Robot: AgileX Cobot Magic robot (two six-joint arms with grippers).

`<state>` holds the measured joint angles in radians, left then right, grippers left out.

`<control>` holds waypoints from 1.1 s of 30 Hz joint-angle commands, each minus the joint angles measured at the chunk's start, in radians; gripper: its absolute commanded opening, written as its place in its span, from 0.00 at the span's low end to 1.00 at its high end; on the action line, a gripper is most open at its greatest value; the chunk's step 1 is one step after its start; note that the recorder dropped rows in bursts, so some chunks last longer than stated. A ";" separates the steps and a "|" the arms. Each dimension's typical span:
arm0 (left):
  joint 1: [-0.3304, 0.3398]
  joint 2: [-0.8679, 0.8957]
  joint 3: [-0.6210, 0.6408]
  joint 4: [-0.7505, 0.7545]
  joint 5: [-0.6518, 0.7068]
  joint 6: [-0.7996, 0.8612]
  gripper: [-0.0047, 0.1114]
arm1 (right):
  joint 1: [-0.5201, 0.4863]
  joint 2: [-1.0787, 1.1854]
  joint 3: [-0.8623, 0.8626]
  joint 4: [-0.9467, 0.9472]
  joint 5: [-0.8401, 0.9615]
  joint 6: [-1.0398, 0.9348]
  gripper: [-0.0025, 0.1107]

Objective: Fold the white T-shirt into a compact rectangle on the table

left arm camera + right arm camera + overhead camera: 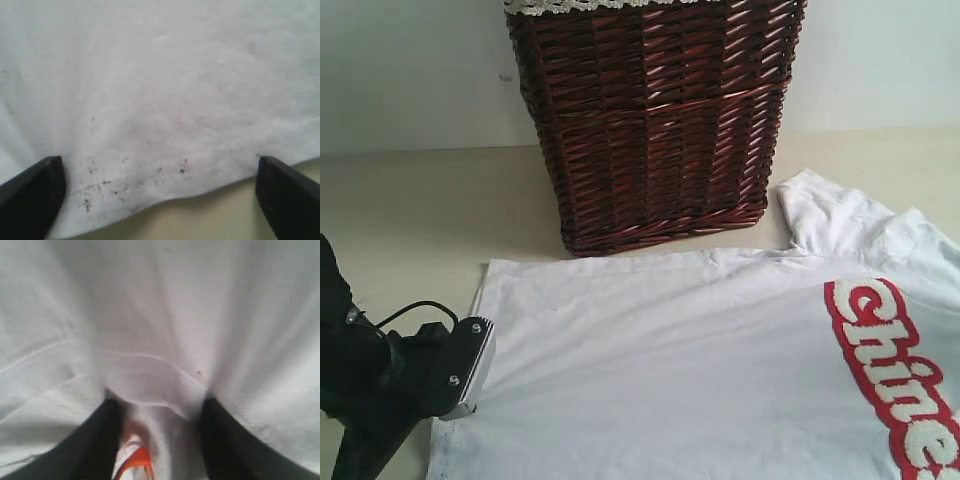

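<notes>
At the near left of the table point(410, 210), the left gripper point(160, 197) stands with jaws wide apart astride the hem of the white T-shirt point(700, 360), which lies flat, its long axis running rightward from there; the right gripper point(160, 440) is closing on a bunched fold of it

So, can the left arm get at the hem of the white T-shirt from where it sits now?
Probably yes. The left end effector is open, the hem of the white T-shirt lies flat on the table between its fingers, and nothing covers that edge.
</notes>
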<state>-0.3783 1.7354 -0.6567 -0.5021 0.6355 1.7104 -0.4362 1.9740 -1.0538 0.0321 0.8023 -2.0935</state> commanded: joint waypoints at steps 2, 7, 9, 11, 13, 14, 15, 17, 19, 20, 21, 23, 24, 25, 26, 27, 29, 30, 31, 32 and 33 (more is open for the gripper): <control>-0.003 0.034 0.016 0.019 0.013 -0.013 0.94 | -0.017 0.050 0.022 -0.120 0.041 0.015 0.13; -0.003 0.034 0.016 0.019 0.013 -0.013 0.94 | -0.017 0.050 0.022 -0.113 0.041 0.063 0.02; -0.003 0.034 0.016 0.019 0.013 -0.013 0.94 | -0.017 0.047 0.022 -0.094 0.041 0.092 0.02; -0.003 0.034 0.016 0.019 0.013 -0.013 0.94 | -0.017 0.034 0.022 -0.071 0.041 0.110 0.02; -0.003 0.034 0.016 0.019 0.013 -0.013 0.94 | -0.017 0.013 0.022 -0.047 0.041 0.115 0.02; -0.003 0.034 0.016 0.019 0.013 -0.013 0.94 | -0.017 0.002 0.022 -0.024 0.041 0.115 0.02; -0.003 0.034 0.016 0.019 0.013 -0.013 0.94 | -0.017 -0.009 0.022 -0.013 0.041 0.115 0.02; -0.003 0.034 0.016 0.019 0.013 -0.013 0.94 | -0.017 -0.021 0.022 0.002 0.043 0.111 0.02; -0.003 0.034 0.016 0.019 0.013 -0.013 0.94 | -0.017 -0.031 0.022 0.018 0.043 0.100 0.02; -0.003 0.034 0.016 0.019 0.013 -0.013 0.94 | -0.017 -0.031 0.022 0.018 0.043 0.100 0.02; -0.003 0.034 0.016 0.019 0.013 -0.013 0.94 | -0.017 -0.031 0.022 0.018 0.043 0.102 0.02; -0.003 0.034 0.016 0.019 0.013 -0.013 0.94 | -0.017 -0.031 0.022 0.018 0.043 0.106 0.02; -0.003 0.034 0.016 0.019 0.013 -0.013 0.94 | -0.017 -0.031 0.022 0.018 0.043 0.108 0.02; -0.003 0.034 0.016 0.019 0.013 -0.013 0.94 | -0.017 -0.031 0.022 0.020 0.043 0.110 0.02; -0.003 0.034 0.016 0.019 0.013 -0.013 0.94 | -0.017 -0.031 0.022 0.022 0.043 0.124 0.02; -0.003 0.034 0.016 0.019 0.013 -0.013 0.94 | -0.017 -0.031 0.022 0.021 0.043 0.174 0.02; -0.003 0.034 0.016 0.019 0.013 -0.013 0.94 | -0.017 -0.031 0.022 0.019 0.043 0.236 0.02; -0.003 0.034 0.016 0.019 0.013 -0.013 0.94 | -0.017 -0.031 0.022 0.019 0.043 0.242 0.02; -0.003 0.034 0.016 0.019 0.013 -0.013 0.94 | -0.017 -0.031 0.022 0.019 0.043 0.242 0.02; -0.003 0.034 0.016 0.019 0.013 -0.013 0.94 | -0.017 -0.031 0.022 0.019 0.043 0.244 0.02; -0.003 0.034 0.016 0.019 0.013 -0.013 0.94 | -0.017 -0.031 0.022 0.019 0.039 0.246 0.02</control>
<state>-0.3783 1.7354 -0.6567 -0.5068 0.6345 1.7121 -0.4442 1.9422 -1.0422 0.0564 0.8279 -1.8605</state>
